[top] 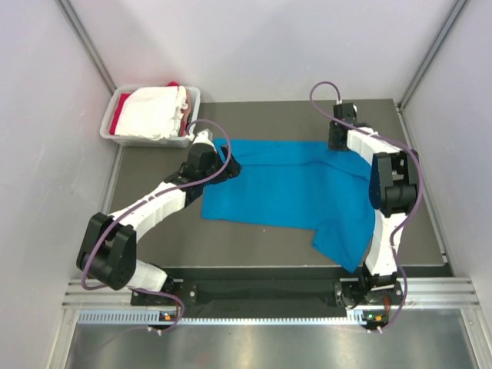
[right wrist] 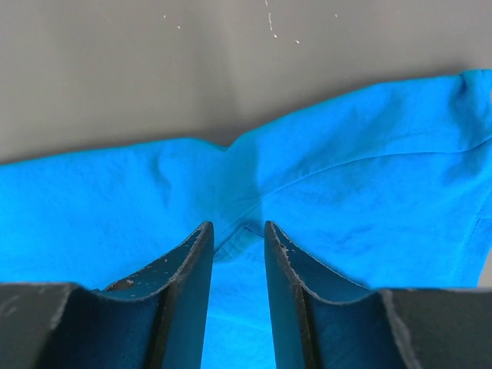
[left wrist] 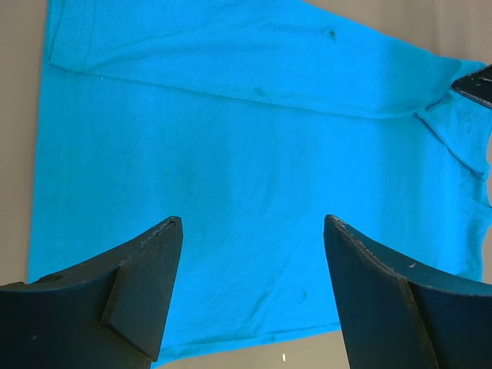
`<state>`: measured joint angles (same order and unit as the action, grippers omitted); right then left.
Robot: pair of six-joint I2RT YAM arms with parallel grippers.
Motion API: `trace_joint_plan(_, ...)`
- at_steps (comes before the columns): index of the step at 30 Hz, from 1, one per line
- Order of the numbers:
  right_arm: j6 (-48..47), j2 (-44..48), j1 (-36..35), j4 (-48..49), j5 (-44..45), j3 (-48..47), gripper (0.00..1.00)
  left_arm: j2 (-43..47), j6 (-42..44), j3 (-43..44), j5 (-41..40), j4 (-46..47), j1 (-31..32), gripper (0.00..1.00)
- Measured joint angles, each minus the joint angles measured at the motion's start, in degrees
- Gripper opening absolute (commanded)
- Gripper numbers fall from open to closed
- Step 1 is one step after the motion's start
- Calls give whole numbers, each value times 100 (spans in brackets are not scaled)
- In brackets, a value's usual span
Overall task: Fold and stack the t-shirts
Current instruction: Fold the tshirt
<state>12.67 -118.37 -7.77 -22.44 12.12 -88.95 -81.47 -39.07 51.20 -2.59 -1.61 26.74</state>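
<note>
On the dark grey table mat (top: 254, 240), a bright blue short-sleeved cloth t-shirt (top: 284, 188) lies spread flat. Left gripper (left wrist: 252, 223) hangs over its left edge, fingers wide apart, holding nothing. Right gripper (right wrist: 234, 227) hovers part open over a puckered fold at the far right edge. White folded cloth (top: 157, 111) fills the pale grey plastic tub (top: 110, 129).
</note>
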Motion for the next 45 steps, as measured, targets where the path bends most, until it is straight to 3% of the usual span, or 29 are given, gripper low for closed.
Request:
trace_joint_plan(24,87,-44,0,-7,0,247,31,0,0,-37,-4,11,22,78)
trace_joint_plan(27,96,-44,0,11,0,264,24,0,0,-55,-7,11,22,78)
trace_joint_plan(33,92,-44,2,11,0,271,0,0,-2,-87,-4,11,22,78)
trace_joint_plan(45,166,114,0,44,-2,542,1,0,-4,-120,7,37,33,78)
